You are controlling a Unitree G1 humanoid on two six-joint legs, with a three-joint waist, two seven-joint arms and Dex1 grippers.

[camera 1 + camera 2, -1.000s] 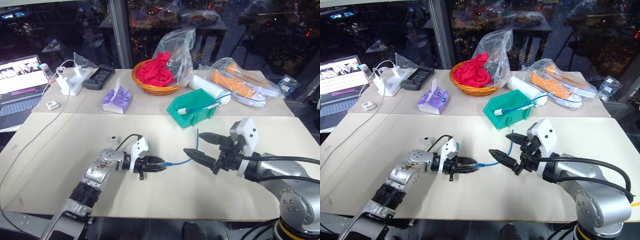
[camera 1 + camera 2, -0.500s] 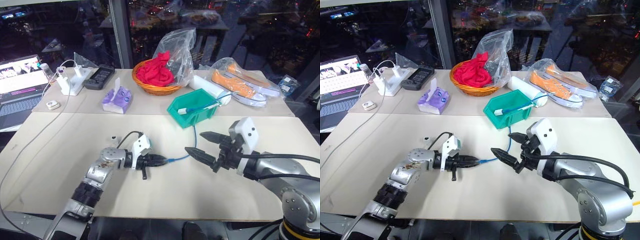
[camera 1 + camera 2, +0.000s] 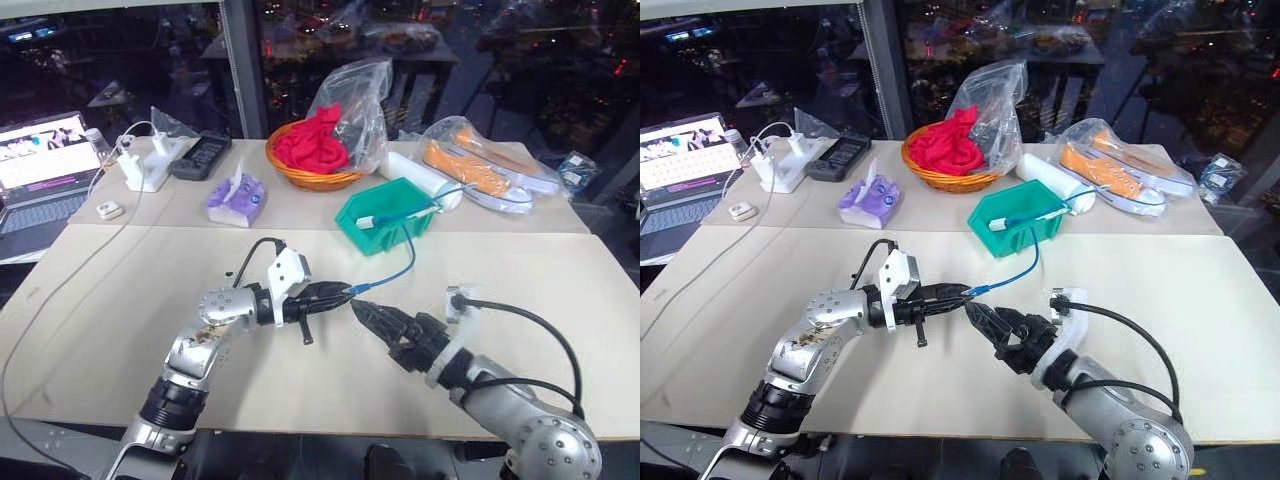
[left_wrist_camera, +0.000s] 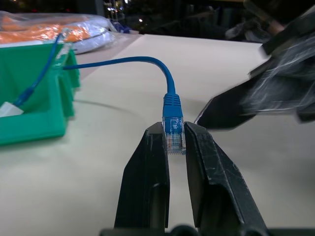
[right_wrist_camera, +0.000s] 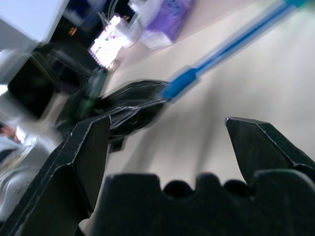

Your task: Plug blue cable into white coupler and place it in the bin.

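Blue cable (image 3: 392, 272) strung from the bin (image 3: 385, 222) down to the left gripper (image 3: 340, 292), clear plug pinched between closed fingers, held above the tan table (image 3: 120, 300). Right gripper (image 3: 368, 314) just beside that plug, tips aimed at it, not touching. Behind the bin: orange wicker basket (image 3: 312, 175) with red cloth, purple tissue pack (image 3: 236, 200), bagged orange shoes (image 3: 480, 165).

Left wrist view: black fingers (image 4: 147, 172) clamped on the plug (image 4: 173, 132), cable arching away toward the green bin (image 4: 34, 98); right gripper's dark fingertip close by.

Right wrist view: own two fingers (image 5: 83, 157) spread wide, nothing between them; beyond, the left gripper gripping the cable's end.
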